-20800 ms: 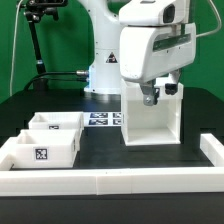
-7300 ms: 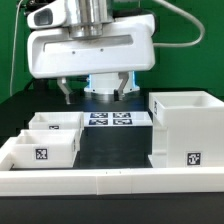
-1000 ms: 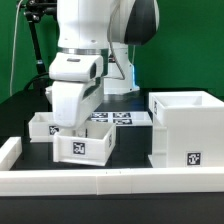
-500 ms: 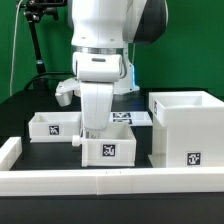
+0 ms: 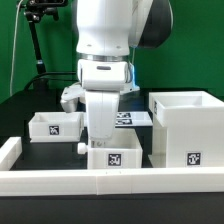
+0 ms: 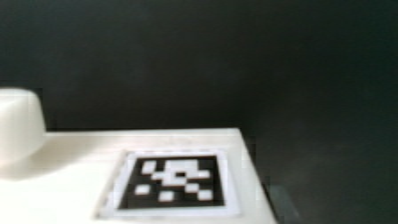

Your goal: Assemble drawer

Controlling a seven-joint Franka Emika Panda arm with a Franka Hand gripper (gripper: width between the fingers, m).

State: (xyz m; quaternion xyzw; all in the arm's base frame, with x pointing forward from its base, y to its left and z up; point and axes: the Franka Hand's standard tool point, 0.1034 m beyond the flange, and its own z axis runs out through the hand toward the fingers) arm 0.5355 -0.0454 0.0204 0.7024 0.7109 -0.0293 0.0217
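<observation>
Black table [image 5: 22, 108] with a green backdrop [image 5: 10, 50] behind it. Nearest the exterior camera, a long low white border wall [image 5: 60, 181] runs across the front edge and hides the bottoms of the parts behind it. Just behind it, at centre, is the front tray [image 5: 113, 158], its tagged face toward the camera and its knob [image 5: 80, 148] sticking out to the exterior view's left. The gripper [image 5: 100, 143] comes straight down into this tray and is clamped on it; the fingertips are hidden by the hand body and the tray wall. Can't tell whether the tray rests on the table or hangs just above it. The wrist view, blurred, shows only the tray's white face [image 6: 80, 150], its tag [image 6: 175, 182] and the rounded knob [image 6: 15, 125] against the dark table. The housing [image 5: 185, 125] stands upright just beside the tray on the exterior view's right, open top up, with a tag [image 5: 192, 157] low on its front. The second tray [image 5: 55, 127] sits further back on the exterior view's left, apart from the first. The marker board [image 5: 137, 118] lies flat behind, partly hidden by the arm [image 5: 105, 50]. A black stand [image 5: 38, 45] is at far left.
</observation>
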